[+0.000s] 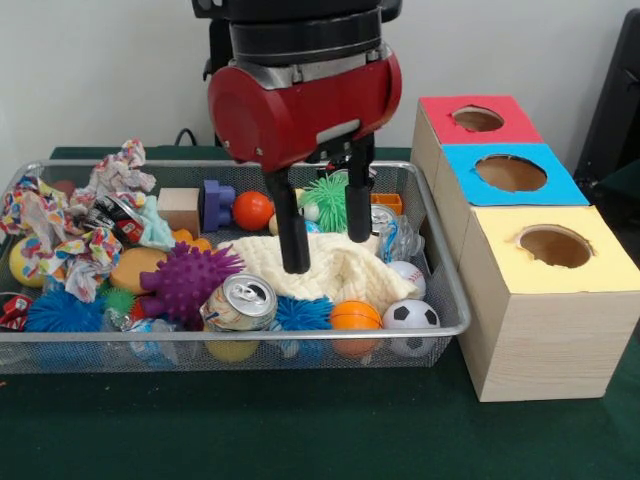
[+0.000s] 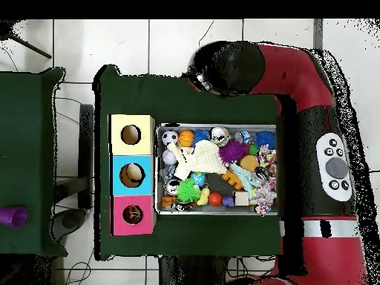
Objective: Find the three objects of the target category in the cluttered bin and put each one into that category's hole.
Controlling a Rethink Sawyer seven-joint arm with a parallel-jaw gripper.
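Green cloth covers the table (image 1: 300,430), and on it I log a wire mesh bin (image 1: 440,270) with a row of three wooden boxes just beside it: red-topped box (image 1: 478,120), blue-topped box (image 1: 512,173), yellow-topped box (image 1: 556,250), each with one round hole in its top. From the front I see the gripper (image 1: 328,248) hanging out past the front wall of the bin with both black fingers (image 1: 292,230) spread apart and nothing between them, their tips high up, well clear of a cream knitted cloth (image 1: 335,270) that lies in the bin's centre. Bin contents as I can make them out: purple spiky ball (image 1: 188,280), drink can (image 1: 240,302) standing tilted, top up, at the front wall, blue spiky ball (image 1: 60,310), orange ball (image 1: 355,316), soccer ball (image 1: 410,315), baseball (image 1: 405,273), green spiky ball (image 1: 325,200), red-orange ball (image 1: 252,210), blue plastic block (image 1: 215,203), wooden cube (image 1: 180,208), crumpled patterned paper (image 1: 60,235) piled at the end away from the boxes. Which category is the target I cannot tell from the views. In the overhead view I note something round inside the blue box's hole (image 2: 132,173) and something dark inside the red box's hole (image 2: 133,214); the yellow box's hole (image 2: 130,134) I cannot read
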